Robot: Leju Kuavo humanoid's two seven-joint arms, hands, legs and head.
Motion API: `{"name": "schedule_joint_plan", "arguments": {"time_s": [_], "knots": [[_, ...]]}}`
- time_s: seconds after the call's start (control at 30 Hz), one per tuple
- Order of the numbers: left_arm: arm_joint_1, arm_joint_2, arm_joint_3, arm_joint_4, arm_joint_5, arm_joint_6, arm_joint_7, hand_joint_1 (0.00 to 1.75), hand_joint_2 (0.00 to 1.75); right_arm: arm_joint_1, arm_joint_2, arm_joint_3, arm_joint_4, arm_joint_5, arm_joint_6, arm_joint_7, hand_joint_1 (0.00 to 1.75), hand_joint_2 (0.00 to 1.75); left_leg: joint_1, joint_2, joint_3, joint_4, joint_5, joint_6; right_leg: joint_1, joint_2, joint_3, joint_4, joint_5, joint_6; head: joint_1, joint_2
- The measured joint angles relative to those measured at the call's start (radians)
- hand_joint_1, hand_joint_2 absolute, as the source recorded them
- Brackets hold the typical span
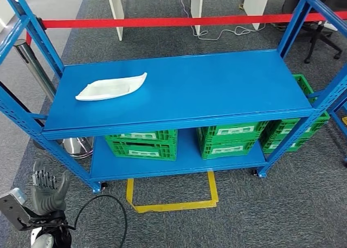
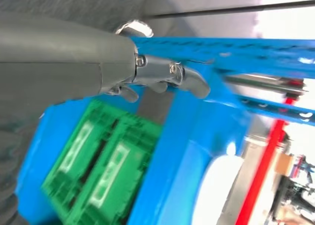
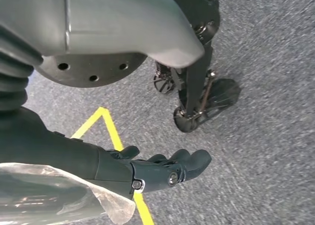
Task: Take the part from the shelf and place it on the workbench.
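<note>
We see a blue shelf across the head view, two levels, on grey carpet. On the top level, near its left end, lies the white part: flat, long and boat-shaped. Its long axis runs roughly along the shelf's length, the narrow tip pointing right and slightly toward the far edge, the blunt end toward the left front. Nothing touches it; the rest of the top level around it is bare blue.

Lower level: two stacks of green crates side by side; another stands on the floor beyond the shelf's right end, partly behind the right post. A red tape barrier runs behind the shelf. Yellow floor marking lies in front of the shelf, and a chrome stanchion base sits by the left post.

Left hand is low at the shelf's front left corner, well apart from the part, fingers stretched out, gripping nothing; a black cable loops beside it. Right hand hangs over carpet, fingers extended, holding nothing.
</note>
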Motion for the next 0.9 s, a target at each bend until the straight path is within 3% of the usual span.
{"name": "schedule_joint_plan", "arguments": {"time_s": [0.23, 0.3, 0.37, 0.43, 0.47, 0.5, 0.53, 0.6, 0.63, 0.7, 0.8, 0.87, 0.9], "knots": [[0.01, 0.031, -0.118, -0.134, -0.166, 0.116, -0.052, 0.0, 1.75, -0.001, 0.005, -0.023, 0.0, 0.013, 0.018, -0.049, 0.0, 1.75, -0.004, 0.0, -0.006, 0.006, -0.001, 0.013, -0.004, 0.0, 0.001, -0.004, 0.006, 0.012, 0.0, 0.0], [0.01, 0.041, -0.155, -0.172, -0.215, 0.143, -0.063, 0.0, 1.75, -0.002, 0.006, -0.03, 0.0, 0.017, 0.022, -0.06, 0.0, 0.87, 0.001, 0.001, -0.001, -0.012, 0.01, 0.024, -0.004, 0.001, -0.003, -0.003, 0.001, 0.019, 0.0, 0.0], [0.01, 0.05, -0.195, -0.206, -0.265, 0.168, -0.072, 0.0, 1.75, -0.002, 0.007, -0.039, -0.001, 0.019, 0.028, -0.069, 0.0, 0.0, 0.008, 0.002, 0.004, -0.03, 0.022, 0.034, -0.003, 0.002, -0.034, 0.057, -0.036, 0.024, 0.004, 0.0], [0.01, 0.06, -0.236, -0.235, -0.315, 0.193, -0.079, 0.0, 1.75, -0.001, 0.007, -0.049, -0.001, 0.021, 0.034, -0.077, 0.0, 0.0, 0.008, 0.003, 0.003, -0.032, 0.025, 0.037, -0.005, 0.003, -0.098, 0.185, -0.091, 0.029, 0.007, 0.0], [0.01, 0.066, -0.257, -0.248, -0.341, 0.206, -0.083, 0.0, 1.75, -0.001, 0.007, -0.055, -0.001, 0.021, 0.036, -0.08, 0.0, 0.0, 0.008, 0.003, 0.003, -0.032, 0.024, 0.036, -0.006, 0.003, -0.127, 0.238, -0.104, 0.033, 0.007, 0.0], [0.01, 0.071, -0.277, -0.26, -0.367, 0.219, -0.087, 0.0, 1.75, 0.0, 0.007, -0.06, -0.001, 0.022, 0.039, -0.082, 0.0, 0.0, 0.009, 0.003, 0.004, -0.031, 0.023, 0.035, -0.007, 0.003, -0.142, 0.259, -0.099, 0.036, 0.007, 0.0], [0.009, 0.076, -0.298, -0.272, -0.392, 0.231, -0.091, 0.0, 1.75, 0.0, 0.007, -0.066, -0.001, 0.023, 0.043, -0.083, 0.0, 0.0, 0.011, 0.003, 0.006, -0.03, 0.021, 0.032, -0.009, 0.002, -0.137, 0.241, -0.074, 0.039, 0.007, 0.0], [0.004, 0.084, -0.343, -0.299, -0.442, 0.259, -0.1, 0.0, 1.75, 0.0, 0.007, -0.076, -0.001, 0.027, 0.049, -0.083, 0.0, 0.0, 0.014, 0.001, 0.011, -0.025, 0.013, 0.021, -0.015, 0.001, -0.086, 0.121, -0.001, 0.044, 0.008, 0.0], [0.0, 0.087, -0.366, -0.313, -0.465, 0.274, -0.105, 0.0, 1.75, -0.001, 0.008, -0.081, 0.0, 0.03, 0.052, -0.082, 0.0, 0.0, 0.013, 0.0, 0.01, -0.018, 0.007, 0.014, -0.016, 0.001, -0.058, 0.061, 0.02, 0.044, 0.01, 0.0], [-0.01, 0.094, -0.411, -0.343, -0.509, 0.305, -0.115, 0.0, 1.75, -0.002, 0.012, -0.091, 0.0, 0.038, 0.055, -0.077, 0.0, 0.0, 0.01, 0.0, 0.004, -0.007, 0.002, 0.001, -0.015, 0.003, -0.033, 0.012, 0.024, 0.033, 0.012, 0.0], [-0.024, 0.103, -0.475, -0.385, -0.573, 0.352, -0.129, 0.0, 1.75, 0.0, 0.016, -0.105, 0.0, 0.05, 0.062, -0.066, 0.0, 0.0, 0.01, 0.0, -0.001, 0.004, -0.006, -0.009, -0.013, 0.005, -0.033, 0.012, 0.019, 0.01, 0.009, 0.0], [-0.033, 0.108, -0.51, -0.409, -0.613, 0.384, -0.139, 0.0, 1.75, -0.001, 0.018, -0.112, 0.0, 0.057, 0.066, -0.061, 0.0, 0.0, 0.012, 0.0, -0.026, 0.063, -0.044, -0.016, -0.015, 0.003, -0.03, 0.01, 0.017, -0.002, 0.005, 0.0], [-0.036, 0.111, -0.524, -0.418, -0.631, 0.398, -0.142, 0.0, 1.75, -0.001, 0.018, -0.116, 0.0, 0.059, 0.068, -0.058, 0.0, 0.0, 0.012, 0.0, -0.053, 0.123, -0.073, -0.019, -0.014, 0.003, -0.029, 0.01, 0.016, -0.005, 0.003, 0.0]]}}
